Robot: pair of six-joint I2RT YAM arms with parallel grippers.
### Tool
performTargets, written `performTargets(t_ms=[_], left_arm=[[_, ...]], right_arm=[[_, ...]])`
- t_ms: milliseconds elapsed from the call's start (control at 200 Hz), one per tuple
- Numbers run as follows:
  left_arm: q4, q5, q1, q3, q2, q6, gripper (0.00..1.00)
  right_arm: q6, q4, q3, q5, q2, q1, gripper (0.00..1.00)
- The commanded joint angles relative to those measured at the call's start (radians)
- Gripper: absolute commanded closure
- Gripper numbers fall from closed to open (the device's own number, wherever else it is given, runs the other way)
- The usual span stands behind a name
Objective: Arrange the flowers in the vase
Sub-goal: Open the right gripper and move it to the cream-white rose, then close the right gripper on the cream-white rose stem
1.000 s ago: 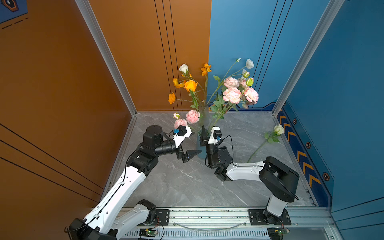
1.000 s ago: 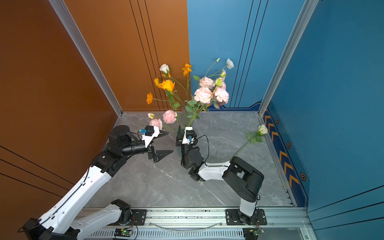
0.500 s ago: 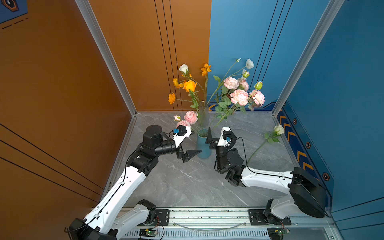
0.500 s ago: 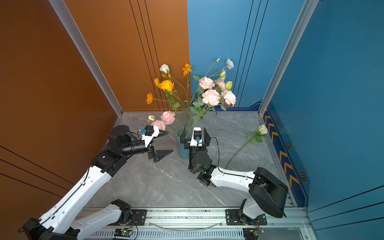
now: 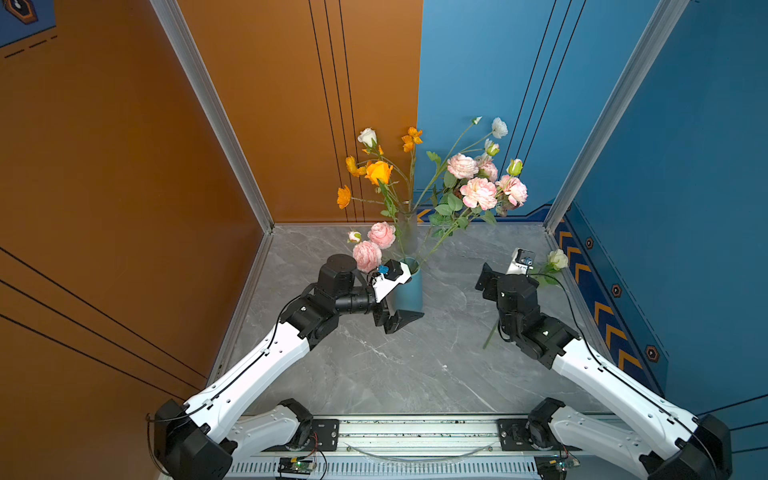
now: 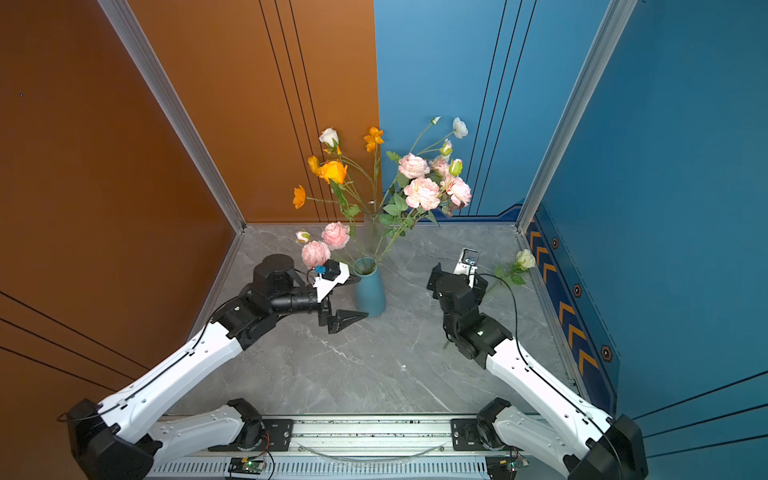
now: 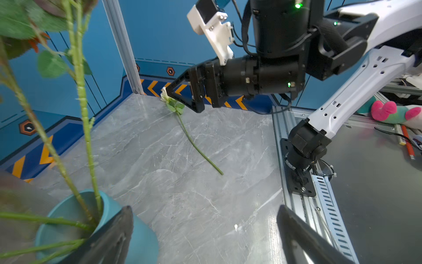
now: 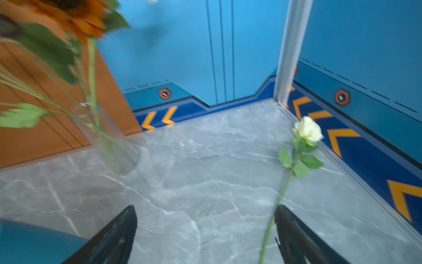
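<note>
Flowers (image 5: 478,193) are kept in a smooth, tapered teal vase (image 5: 409,291). The left gripper (image 7: 204,206) and right gripper (image 8: 205,206) are spread. A glass vessel (image 8: 114,148) is blurred.

The teal vase (image 5: 409,291) is standing upright mid-tabletop (image 5: 415,365), with pink blooms (image 5: 478,193) leaning out of it on long green stems. Orange blooms (image 5: 378,171) are rising from a clear glass vase (image 5: 407,230) just behind it. One cream rose (image 5: 557,259) is lying flat near the right wall, well apart.
</note>
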Motion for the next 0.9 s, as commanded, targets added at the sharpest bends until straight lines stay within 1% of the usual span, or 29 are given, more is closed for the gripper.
performTargets(t_ms=[0,45,85,205,275,410,541,611,676,811,896], left_arm=[[-0.097,-0.185,-0.086,0.05,0.055,0.058,0.02],[-0.131,-0.235,-0.122,0.065,0.082,0.082,0.02],[-0.155,-0.282,-0.149,0.073,0.103,0.102,0.02],[-0.224,-0.397,-0.224,0.101,0.157,0.156,0.02],[-0.242,-0.421,-0.25,0.107,0.173,0.174,0.02],[-0.244,-0.43,-0.274,0.105,0.18,0.184,0.02],[-0.252,-0.433,-0.285,0.102,0.164,0.199,0.02],[-0.253,-0.423,-0.286,0.102,0.157,0.2,0.02],[-0.254,-0.418,-0.286,0.102,0.153,0.202,0.02],[-0.264,-0.421,-0.286,0.105,0.148,0.207,0.02],[-0.268,-0.413,-0.286,0.106,0.149,0.207,0.02]], right_arm=[[0.132,-0.22,-0.01,-0.315,0.051,-0.199,0.14],[0.135,-0.23,0.004,-0.403,0.093,-0.281,0.15],[0.126,-0.234,0.015,-0.459,0.134,-0.339,0.15],[0.091,-0.228,0.043,-0.526,0.239,-0.464,0.17],[0.076,-0.2,0.045,-0.536,0.279,-0.509,0.17],[0.047,-0.192,0.076,-0.615,0.41,-0.608,0.16],[0.011,-0.188,0.109,-0.626,0.521,-0.649,0.12],[0.0,-0.186,0.13,-0.619,0.565,-0.657,0.12],[-0.001,-0.185,0.155,-0.64,0.612,-0.667,0.12],[0.008,-0.185,0.202,-0.657,0.683,-0.668,0.13],[0.011,-0.185,0.224,-0.667,0.716,-0.668,0.17]])
